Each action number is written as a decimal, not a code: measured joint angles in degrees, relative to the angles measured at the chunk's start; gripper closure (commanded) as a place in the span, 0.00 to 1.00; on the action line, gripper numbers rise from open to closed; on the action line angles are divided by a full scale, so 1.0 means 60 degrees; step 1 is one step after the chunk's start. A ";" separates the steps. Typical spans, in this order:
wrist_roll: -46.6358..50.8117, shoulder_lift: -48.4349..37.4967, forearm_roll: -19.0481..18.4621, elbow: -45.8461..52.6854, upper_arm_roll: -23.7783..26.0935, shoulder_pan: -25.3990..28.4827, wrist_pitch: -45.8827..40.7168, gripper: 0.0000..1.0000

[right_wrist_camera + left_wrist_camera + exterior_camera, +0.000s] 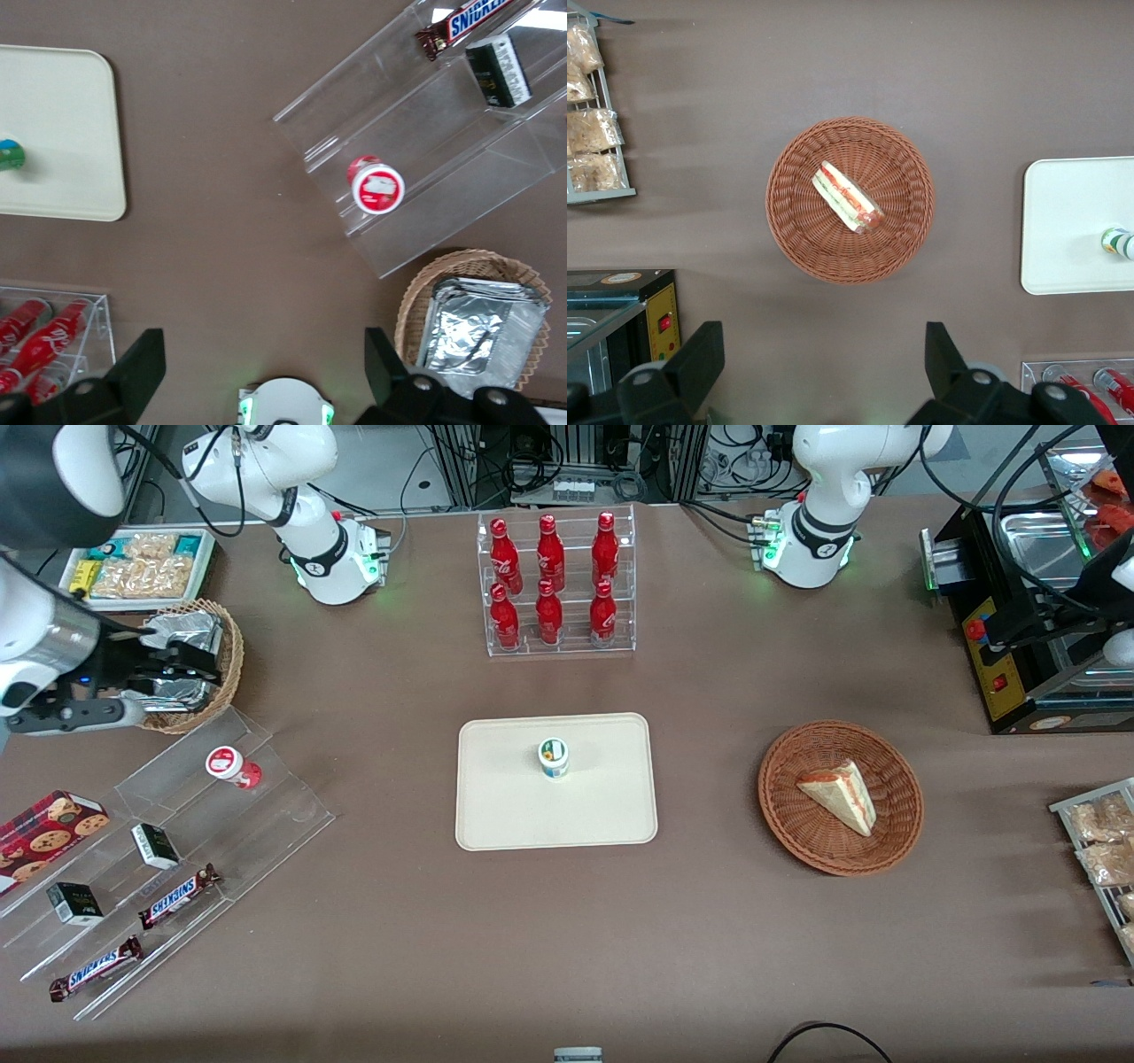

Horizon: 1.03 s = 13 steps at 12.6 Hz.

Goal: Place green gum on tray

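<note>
The green gum [554,757] stands upright on the cream-beige tray [496,806], in its half farther from the front camera. It also shows in the right wrist view [11,152] on the tray [62,133], and in the left wrist view [1118,241] on the tray [1072,221]. My gripper [182,664] is open and empty, far from the tray toward the working arm's end of the table. It hangs over bare table beside a small wicker basket of silver packets [217,677]. In the right wrist view the gripper [263,354] has its fingers [146,354] wide apart with nothing between them.
A red-lid canister [232,766] sits on a clear stepped shelf [266,815] with Snickers bars [177,895] and small dark boxes [155,846]. A rack of red bottles [554,584] stands farther from the camera than the tray. A wicker basket with a sandwich [840,797] lies toward the parked arm's end.
</note>
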 measured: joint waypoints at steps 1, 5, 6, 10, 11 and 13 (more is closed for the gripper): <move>-0.0389 0.0023 -0.0019 -0.0005 0.0003 -0.0297 0.0028 0.00; -0.0960 0.0134 -0.0045 0.0009 0.0003 -0.1068 0.0399 0.00; -0.0963 0.0157 -0.0045 0.0046 0.0006 -0.1136 0.0426 0.00; -0.0959 0.0458 -0.0046 0.0402 0.0798 -0.1716 0.0451 0.00; -0.0955 0.0581 -0.0046 0.0556 0.1148 -0.1984 0.0451 0.00; -0.0954 0.0773 -0.0046 0.0758 0.1375 -0.2180 0.0451 0.00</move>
